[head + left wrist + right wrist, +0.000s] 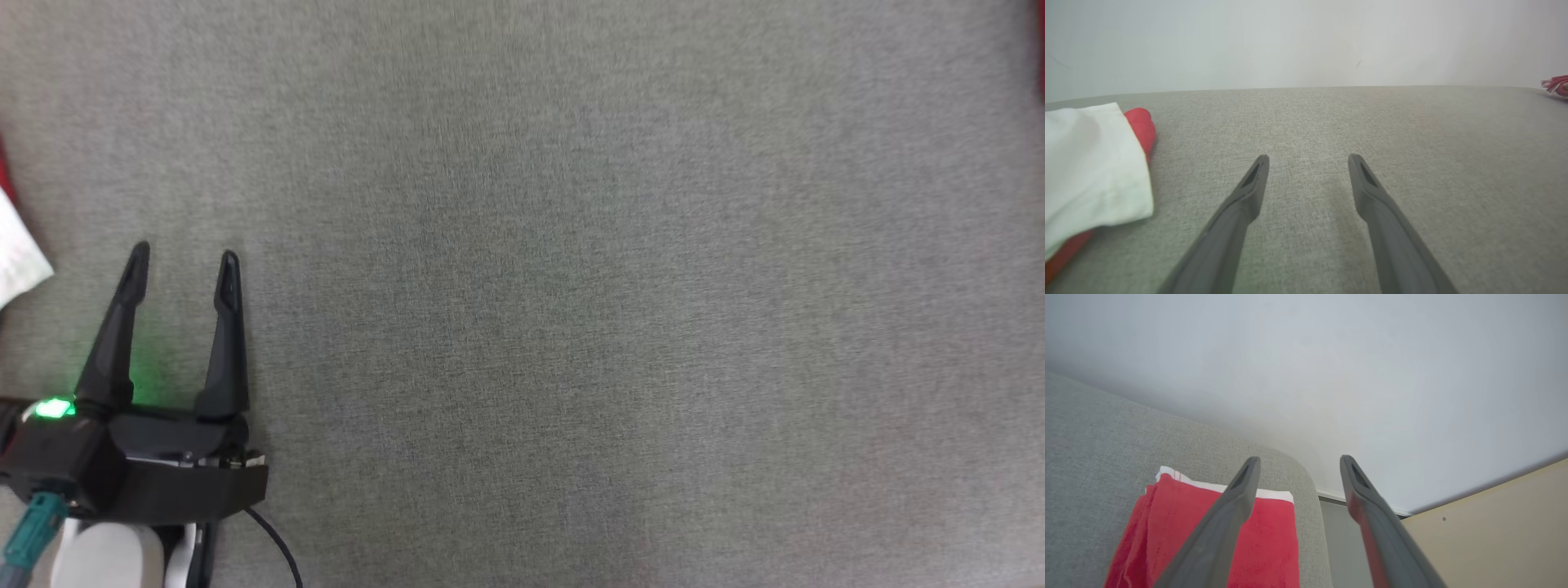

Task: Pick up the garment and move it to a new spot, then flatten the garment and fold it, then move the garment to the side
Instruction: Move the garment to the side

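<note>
A folded red garment (1269, 539) with a white edge band lies flat on the grey padded surface (1094, 449), close to its rounded corner. My right gripper (1299, 458) moves well above the surface, open, with nothing between the fingers; the left finger crosses over the cloth. A bit of the red garment (1555, 85) also peeks in at the far right of the left wrist view. My left gripper (185, 250) rests low over the bare surface at the lower left, open and empty, and its fingers (1309, 157) point across the grey fabric.
A white cloth (1090, 167) lying over a red one (1141, 126) sits just left of the left gripper; its white corner (16, 253) shows at the head view's left edge. Past the surface's corner there is a drop to a grey floor, a beige board (1494, 531) and a pale wall.
</note>
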